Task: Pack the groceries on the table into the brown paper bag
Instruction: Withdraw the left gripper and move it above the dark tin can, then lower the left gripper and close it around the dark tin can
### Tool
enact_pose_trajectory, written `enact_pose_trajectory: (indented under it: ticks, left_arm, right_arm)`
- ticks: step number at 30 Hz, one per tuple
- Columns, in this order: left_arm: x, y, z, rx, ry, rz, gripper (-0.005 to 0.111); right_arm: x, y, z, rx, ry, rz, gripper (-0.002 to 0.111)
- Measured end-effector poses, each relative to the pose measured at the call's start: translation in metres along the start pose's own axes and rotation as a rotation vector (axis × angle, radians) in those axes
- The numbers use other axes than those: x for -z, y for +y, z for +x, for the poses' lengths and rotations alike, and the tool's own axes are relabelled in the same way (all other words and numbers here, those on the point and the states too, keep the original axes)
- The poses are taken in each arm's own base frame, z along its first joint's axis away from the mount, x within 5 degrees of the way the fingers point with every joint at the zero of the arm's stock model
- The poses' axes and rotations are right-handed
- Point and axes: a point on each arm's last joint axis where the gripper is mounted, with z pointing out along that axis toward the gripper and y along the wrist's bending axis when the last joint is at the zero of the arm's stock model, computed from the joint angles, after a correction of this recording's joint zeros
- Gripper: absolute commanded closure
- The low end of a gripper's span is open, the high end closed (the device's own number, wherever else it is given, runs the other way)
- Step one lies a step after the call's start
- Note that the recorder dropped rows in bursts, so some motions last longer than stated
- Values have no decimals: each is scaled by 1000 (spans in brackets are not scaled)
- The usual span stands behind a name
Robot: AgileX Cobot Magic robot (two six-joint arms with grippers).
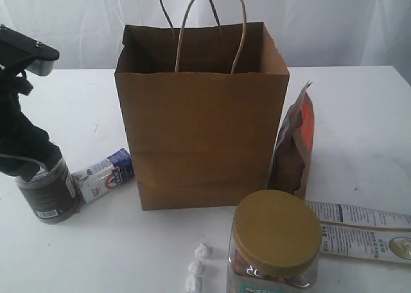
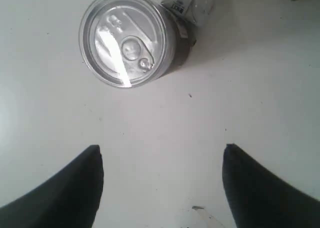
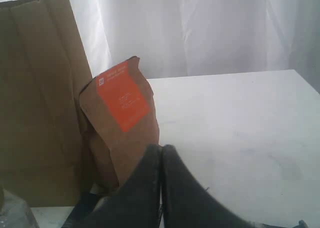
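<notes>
The brown paper bag [image 1: 202,132] stood upright and open in the middle of the white worktop [image 1: 359,113], with its two loop handles sticking up.

Seen from the outside camera, the dark silver-lidded can [image 1: 48,191] stood well to the left of the bag. The small white-blue carton [image 1: 103,175] lay on its side between the can and the bag. One end touched the can and the other end lay just beside the bag.

The left tool [image 2: 162,183] was above the worktop near the can. Its two dark fingers [image 2: 70,188] were spread wide apart. Only bare worktop showed between them. It held nothing.

The brown-orange pouch [image 1: 293,151] stood just beside the right side of the bag. Its top was bent over a little. The right tool [image 3: 161,188] was raised and close to the pouch. Its fingers were pressed tight together with nothing between them.

The gold-lidded clear jar [image 1: 276,238] stood in front of the bag, toward the bag's right corner. The long white-blue packet [image 1: 363,229] lay flat just beside the jar, farther right of the bag. Three small white lumps [image 1: 196,267] sat in front of the bag, just left of the jar.
</notes>
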Motion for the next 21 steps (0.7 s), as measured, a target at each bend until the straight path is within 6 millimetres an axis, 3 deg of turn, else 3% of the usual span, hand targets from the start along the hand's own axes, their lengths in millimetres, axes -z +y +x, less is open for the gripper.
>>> enact_pose_trajectory:
  ticks: [5,8,18,21]
  left_arm:
    - [-2,6,0,51,15,21,60]
    - [-2,10,1,76,17,30,66]
    - [-5,20,1,103,27,22,55]
    - [-5,20,0,87,21,23,39]
  right_arm:
    - [0,0,0,0,0,0,108]
    - [0,0,0,0,0,0,108]
    - [0,0,0,0,0,0,108]
    - [0,0,0,0,0,0,108]
